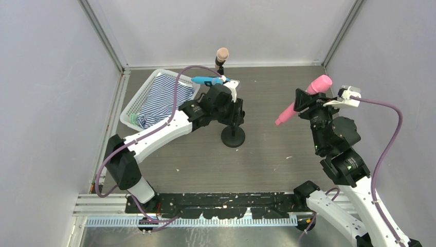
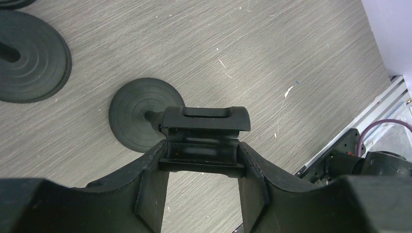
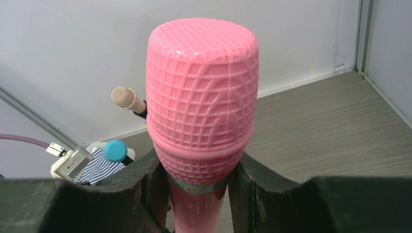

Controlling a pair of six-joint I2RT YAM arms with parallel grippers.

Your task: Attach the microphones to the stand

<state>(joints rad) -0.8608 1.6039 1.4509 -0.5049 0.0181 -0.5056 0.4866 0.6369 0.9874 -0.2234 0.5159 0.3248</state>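
My right gripper (image 1: pixel 307 101) (image 3: pixel 199 182) is shut on the pink microphone (image 1: pixel 320 83) (image 3: pixel 201 97) just under its head and holds it tilted above the right side of the table. At mid-table, the left gripper (image 1: pixel 234 99) (image 2: pixel 204 158) is shut on the empty black clip (image 2: pixel 206 120) at the top of a stand with a round base (image 1: pixel 233 137) (image 2: pixel 138 116). The peach microphone (image 1: pixel 222 53) (image 3: pixel 124 98) sits upright in a stand at the back. In front of it the blue microphone (image 1: pixel 206 81) (image 3: pixel 115 150) lies nearly level; what carries it is hidden behind the left arm.
A white basket (image 1: pixel 134 101) with striped cloth (image 1: pixel 162 100) stands at the back left. Another round black stand base (image 2: pixel 29 60) lies close to the gripped one. Grey walls enclose the table on three sides, and a metal rail (image 1: pixel 205 208) runs along the near edge.
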